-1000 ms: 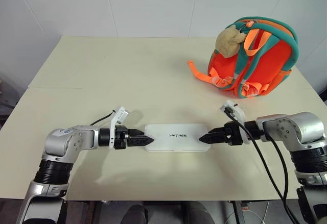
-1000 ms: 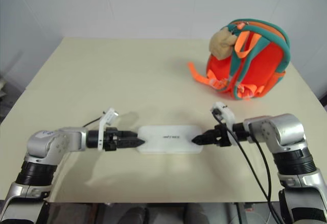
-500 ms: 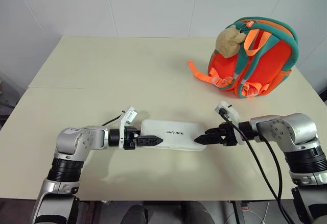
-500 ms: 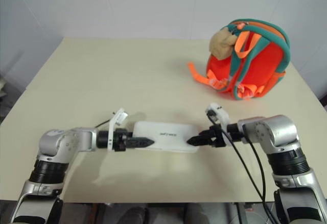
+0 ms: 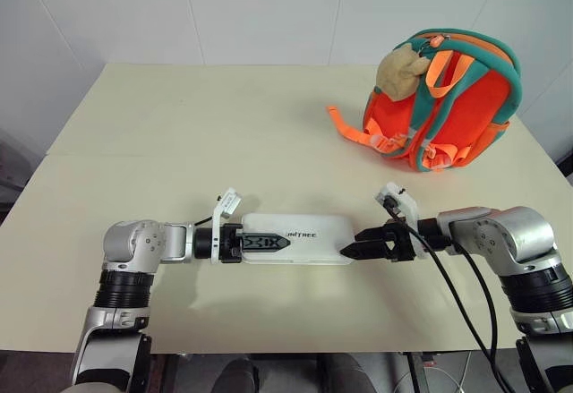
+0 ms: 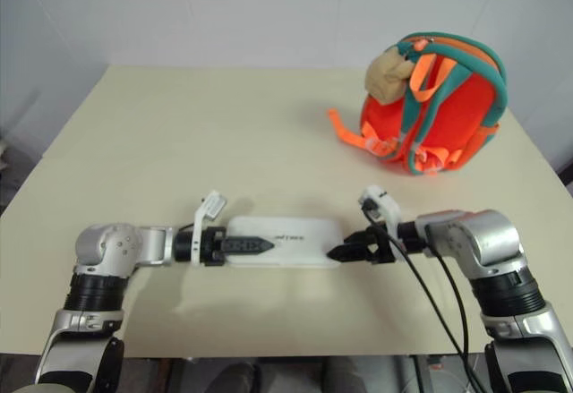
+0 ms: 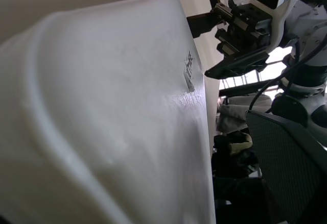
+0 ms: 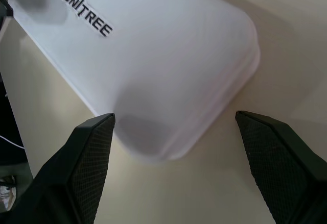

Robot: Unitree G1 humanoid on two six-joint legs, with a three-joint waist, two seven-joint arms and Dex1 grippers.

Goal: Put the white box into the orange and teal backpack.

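Room: I see white wall panels behind a cream worktop (image 5: 179, 133).
Box: the white box (image 5: 295, 237) lies flat near the front edge of the worktop, long side running left to right, between my two arms.
Left gripper (image 5: 265, 243): it points along the box from its left end, with the black tip lying over the box's left part. The jaws are spread wide; in the left wrist view the box fills the space in front of them. I cannot tell whether they touch it.
Right gripper (image 5: 360, 248): it sits at the box's right end, jaws spread. In the right wrist view the two fingers (image 8: 87, 168) flank the rounded end of the box without touching it.
Writing: "UNITREE" in small dark letters on the box top.
Backpack: the orange and teal backpack (image 5: 448, 98) stands at the far right of the worktop, well apart from the box, a beige plush toy (image 5: 401, 69) at its top.
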